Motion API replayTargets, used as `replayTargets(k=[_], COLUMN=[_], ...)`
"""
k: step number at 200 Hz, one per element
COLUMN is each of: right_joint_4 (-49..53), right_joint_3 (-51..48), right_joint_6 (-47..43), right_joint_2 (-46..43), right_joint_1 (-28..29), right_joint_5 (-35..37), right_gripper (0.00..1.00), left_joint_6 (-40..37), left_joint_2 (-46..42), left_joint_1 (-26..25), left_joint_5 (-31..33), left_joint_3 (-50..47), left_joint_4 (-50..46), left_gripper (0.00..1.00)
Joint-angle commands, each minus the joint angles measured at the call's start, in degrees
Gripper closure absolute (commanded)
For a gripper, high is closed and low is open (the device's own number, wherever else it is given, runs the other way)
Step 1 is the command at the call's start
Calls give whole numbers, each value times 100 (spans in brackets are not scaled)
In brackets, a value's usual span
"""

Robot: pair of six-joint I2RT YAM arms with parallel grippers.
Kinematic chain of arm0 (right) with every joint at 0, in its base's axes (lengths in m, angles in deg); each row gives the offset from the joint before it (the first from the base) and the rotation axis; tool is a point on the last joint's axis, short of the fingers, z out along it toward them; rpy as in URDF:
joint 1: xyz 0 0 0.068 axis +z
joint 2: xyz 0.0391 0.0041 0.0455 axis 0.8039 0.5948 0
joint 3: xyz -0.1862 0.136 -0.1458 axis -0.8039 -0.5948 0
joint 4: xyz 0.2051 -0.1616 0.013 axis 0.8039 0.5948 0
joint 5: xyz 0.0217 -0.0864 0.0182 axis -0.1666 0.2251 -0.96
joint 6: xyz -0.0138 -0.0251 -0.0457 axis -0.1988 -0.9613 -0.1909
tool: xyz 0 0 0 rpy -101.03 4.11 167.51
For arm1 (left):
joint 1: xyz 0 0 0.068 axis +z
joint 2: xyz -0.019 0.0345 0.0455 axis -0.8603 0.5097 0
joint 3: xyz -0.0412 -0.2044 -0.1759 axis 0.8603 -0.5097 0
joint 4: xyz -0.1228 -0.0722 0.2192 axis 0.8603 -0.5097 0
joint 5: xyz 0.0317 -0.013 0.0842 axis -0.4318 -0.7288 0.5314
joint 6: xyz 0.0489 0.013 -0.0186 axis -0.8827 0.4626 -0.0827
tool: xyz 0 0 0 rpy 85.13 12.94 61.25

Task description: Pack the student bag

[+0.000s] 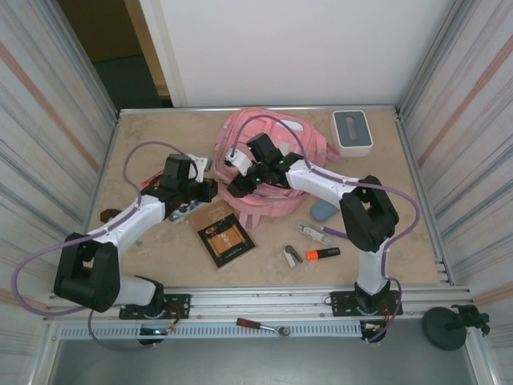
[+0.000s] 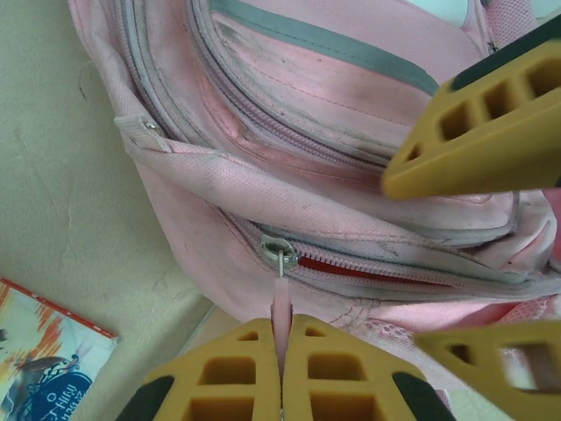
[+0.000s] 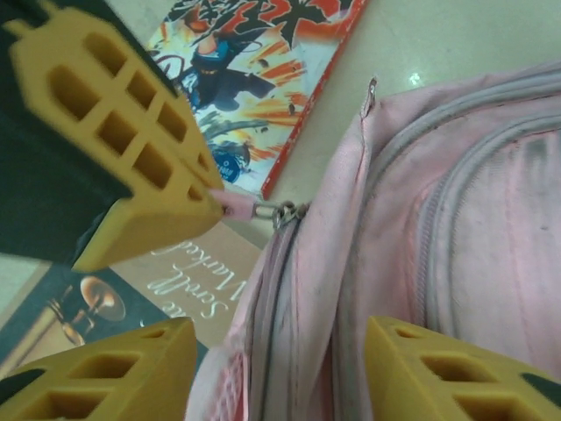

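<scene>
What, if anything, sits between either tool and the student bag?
Nothing visible. The left tool is shut on the zipper pull of the student bag; the right tool is open at the same pocket, fingers either side of its edge.

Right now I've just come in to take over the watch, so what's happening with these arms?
The left gripper is shut on the pink zipper pull of a front pocket of the pink backpack, and that zipper looks part open. The right gripper stands open beside it, one finger on each side of the bag's edge. A book, an orange marker and other small things lie on the table in front of the bag, not yet packed.
</scene>
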Motion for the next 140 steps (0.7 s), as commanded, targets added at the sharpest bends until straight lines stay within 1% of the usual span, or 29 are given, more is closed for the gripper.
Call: replayTargets(k=[1, 8, 16, 38, 52, 73, 105, 140], right_joint_4=[-22, -23, -53, -31, 4, -13, 113, 220], right_joint_3=[296, 281, 248, 140, 24, -190, -312, -268], right_joint_6=[134, 100, 80, 11, -105, -304, -579, -697], right_joint_2=[224, 227, 208, 58, -93, -385, -661, -818], right_joint_1=[17, 23, 10, -39, -95, -243, -470, -637], right_joint_5=[35, 69, 95, 13, -72, -350, -882, -1301], right_gripper=[69, 79, 87, 100, 100, 100, 100, 100], left_joint_6=[56, 55, 47, 14, 5, 6, -123, -157], left_joint_2=[-274, -275, -266, -223, -180, -121, -23, 189], left_joint_1=[-47, -51, -48, -47, -32, 162, 516, 710], left_joint_5=[-64, -31, 21, 240, 516, 678, 666, 665], left_joint_3=[-42, -43, -47, -63, -61, -45, 24, 219], left_joint_4=[124, 118, 107, 81, 42, 36, 44, 108], left_gripper=[100, 100, 100, 100, 100, 100, 100, 100])
